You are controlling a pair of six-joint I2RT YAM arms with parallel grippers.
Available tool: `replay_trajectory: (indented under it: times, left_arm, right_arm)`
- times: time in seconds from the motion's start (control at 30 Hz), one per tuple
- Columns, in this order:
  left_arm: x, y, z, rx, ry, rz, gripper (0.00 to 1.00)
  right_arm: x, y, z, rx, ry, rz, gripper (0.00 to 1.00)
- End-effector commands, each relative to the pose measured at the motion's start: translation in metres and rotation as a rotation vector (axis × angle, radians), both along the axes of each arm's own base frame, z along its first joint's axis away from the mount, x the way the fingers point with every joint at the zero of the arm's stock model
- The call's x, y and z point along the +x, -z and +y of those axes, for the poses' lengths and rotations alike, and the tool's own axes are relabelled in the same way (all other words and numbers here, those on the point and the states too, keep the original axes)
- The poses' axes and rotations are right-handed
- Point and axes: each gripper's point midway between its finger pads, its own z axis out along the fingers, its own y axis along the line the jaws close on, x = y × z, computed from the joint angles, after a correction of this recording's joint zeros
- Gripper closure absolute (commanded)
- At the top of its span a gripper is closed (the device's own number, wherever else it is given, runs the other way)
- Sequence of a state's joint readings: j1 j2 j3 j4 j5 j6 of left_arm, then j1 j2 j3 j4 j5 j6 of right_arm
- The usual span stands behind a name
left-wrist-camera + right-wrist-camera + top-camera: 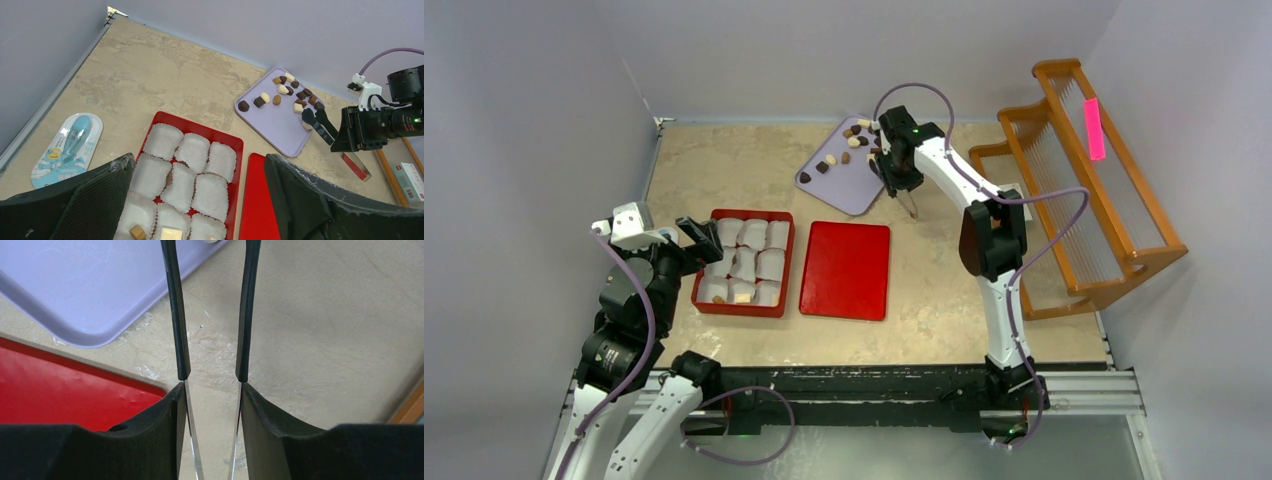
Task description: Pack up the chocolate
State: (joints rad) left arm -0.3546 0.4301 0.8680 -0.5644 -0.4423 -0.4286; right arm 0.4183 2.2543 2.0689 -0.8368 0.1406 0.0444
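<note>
The chocolate (849, 145), several cream and dark brown pieces, lies on the far end of a lavender tray (854, 190), also in the left wrist view (287, 92). My right gripper (898, 172) is shut on metal tongs (174, 315), whose black tips (320, 125) reach over the tray's right side; a cream piece (306, 125) sits at the tips. A red box (706, 285) holds white paper cups. Two of its near cups hold a tan piece (137, 232) and a cream piece (170, 234). My left gripper (692, 248) hangs open above the box's far left corner.
A flat red lid (845, 270) lies right of the box. A wooden rack (1084, 170) with a pink tag stands at the right. A blue packaged item (67, 147) lies by the left wall. A small carton (412, 180) is near the rack.
</note>
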Motion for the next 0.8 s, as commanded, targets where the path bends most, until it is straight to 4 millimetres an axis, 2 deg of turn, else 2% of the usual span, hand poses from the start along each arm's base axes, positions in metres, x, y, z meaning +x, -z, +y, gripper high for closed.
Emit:
replay_trajectory:
  times: [0.0, 0.53, 0.77]
  left_arm:
    - [0.002, -0.007, 0.0, -0.017, -0.007, -0.022, 0.0]
    - [0.002, -0.007, 0.001, -0.018, -0.01, -0.024, 0.0]
    - [0.001, -0.008, 0.001, -0.018, -0.013, -0.026, 0.0]
  right_arm:
    - [0.002, -0.008, -0.002, -0.006, -0.005, -0.001, 0.55]
    - [-0.003, 0.008, 0.001, -0.012, -0.01, 0.057, 0.56]
    - [0.003, -0.004, 0.005, 0.017, -0.022, 0.008, 0.65]
